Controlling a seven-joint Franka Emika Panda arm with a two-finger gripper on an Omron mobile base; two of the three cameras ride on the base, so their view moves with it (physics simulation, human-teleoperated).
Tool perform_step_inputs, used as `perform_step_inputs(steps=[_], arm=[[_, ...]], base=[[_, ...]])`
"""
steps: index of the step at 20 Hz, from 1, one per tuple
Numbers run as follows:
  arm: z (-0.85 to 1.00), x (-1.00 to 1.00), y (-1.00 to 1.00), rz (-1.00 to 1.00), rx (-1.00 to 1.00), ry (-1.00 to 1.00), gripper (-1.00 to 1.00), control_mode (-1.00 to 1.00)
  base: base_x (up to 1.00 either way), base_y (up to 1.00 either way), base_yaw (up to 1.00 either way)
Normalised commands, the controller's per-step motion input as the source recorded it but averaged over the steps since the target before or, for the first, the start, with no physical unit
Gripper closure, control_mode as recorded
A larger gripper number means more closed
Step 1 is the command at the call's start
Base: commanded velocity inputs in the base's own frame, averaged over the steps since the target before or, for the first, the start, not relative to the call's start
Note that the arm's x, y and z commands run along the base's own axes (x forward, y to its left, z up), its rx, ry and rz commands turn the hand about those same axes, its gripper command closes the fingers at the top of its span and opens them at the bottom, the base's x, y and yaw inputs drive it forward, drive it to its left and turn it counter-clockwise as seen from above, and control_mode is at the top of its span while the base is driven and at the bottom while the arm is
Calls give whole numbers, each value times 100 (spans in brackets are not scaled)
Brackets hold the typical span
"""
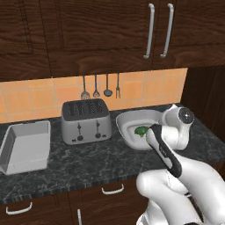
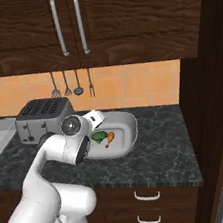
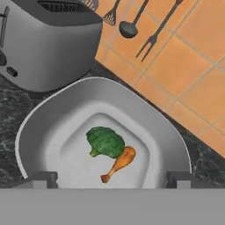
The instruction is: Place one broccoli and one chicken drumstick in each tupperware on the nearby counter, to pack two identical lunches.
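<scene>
The end effector [image 3: 112, 180] hangs over the right-hand tupperware [image 3: 52, 118], its two dark fingertips [image 3: 39, 179] spread wide to either side of the dish's hollow and gripping nothing. Between and just beyond the tips, on the dish floor, a green broccoli floret [image 3: 105, 141] lies touching an orange-brown chicken drumstick [image 3: 119, 163], the drumstick's thin end pointing toward the hand. Both pieces sit near the middle of the dish, with bare white floor all around them up to the raised rim.

In the right base view the same dish [image 2: 124, 132] rests on the dark speckled desk [image 2: 160, 151], the broccoli [image 2: 99, 136] and drumstick [image 2: 109, 138] showing just past the white wrist. The silver toaster [image 2: 42, 117] stands just beside the dish on its left; to the dish's right the desk is open stone up to a tall dark wooden panel [image 2: 207, 94]. Behind it, the orange tiled wall [image 2: 140, 86] carries a row of hanging utensils [image 2: 71, 84], under dark cupboard doors [image 2: 70, 23].

In the left base view the second tupperware [image 1: 26, 147] sits at the far left of the desk, well apart from the first, on the toaster's other side. Nothing shows inside it. Free stone runs along the front edge, above drawers with curved silver handles [image 1: 112, 190].
</scene>
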Motion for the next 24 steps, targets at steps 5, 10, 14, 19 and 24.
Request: perform_step_inputs(steps=[5, 10, 14, 19, 24], arm=[[100, -76, 8, -26, 13, -7, -100, -100], [88, -83, 2, -46, 35, 11, -100, -100], [19, -81, 0, -24, 42, 2, -100, -100], [-15, -93, 54, 8, 7, -11, -100, -100], [-12, -65, 70, 21, 0, -16, -100, -100]], base=[[0, 0, 0], [0, 0, 0], [0, 0, 0], [0, 0, 0], [0, 0, 0]])
